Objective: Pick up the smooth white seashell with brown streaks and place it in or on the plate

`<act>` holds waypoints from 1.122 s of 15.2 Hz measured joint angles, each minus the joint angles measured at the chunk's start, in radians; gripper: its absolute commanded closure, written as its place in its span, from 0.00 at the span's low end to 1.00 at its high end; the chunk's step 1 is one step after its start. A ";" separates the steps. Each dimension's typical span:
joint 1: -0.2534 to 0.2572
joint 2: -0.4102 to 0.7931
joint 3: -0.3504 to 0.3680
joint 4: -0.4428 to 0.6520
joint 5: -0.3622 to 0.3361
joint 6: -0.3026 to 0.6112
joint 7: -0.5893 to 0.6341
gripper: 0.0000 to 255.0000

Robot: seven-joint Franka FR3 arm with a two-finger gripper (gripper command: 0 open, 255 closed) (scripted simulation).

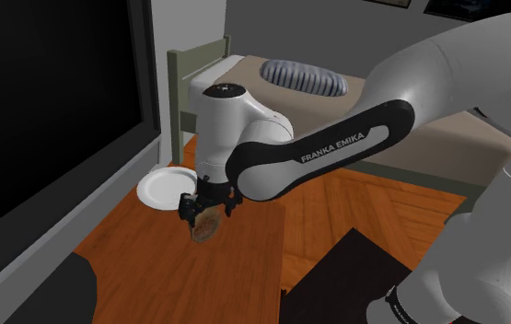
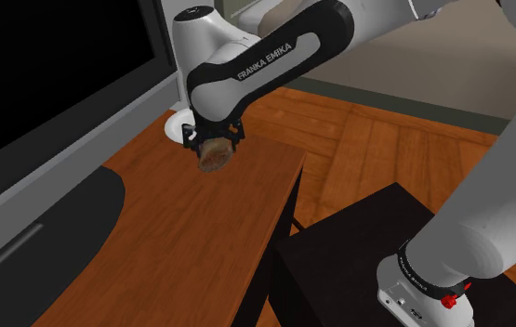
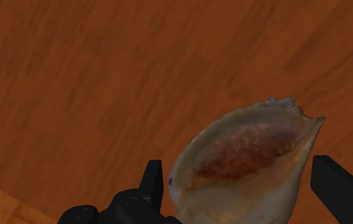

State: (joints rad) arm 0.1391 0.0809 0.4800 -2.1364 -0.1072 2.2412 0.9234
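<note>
Wrist view: the black fingers clasp the pale, brown-streaked seashell from either side. Its long axis slants outward past the fingertips, and it appears to hang clear of the wooden tabletop. Shoulder view: the white plate lies on the tabletop just beside and below the fingers, on the side away from the stand, so a short sideways carry likely comes next.
</note>
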 measured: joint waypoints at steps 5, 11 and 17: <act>0.004 0.042 -0.003 -0.019 -0.030 0.060 0.021 0.00; 0.004 0.051 -0.006 -0.020 -0.037 0.065 0.025 0.00; 0.004 0.050 -0.005 -0.020 -0.037 0.065 0.025 1.00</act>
State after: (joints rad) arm 0.1427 0.1309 0.4746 -2.1562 -0.1440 2.3064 0.9488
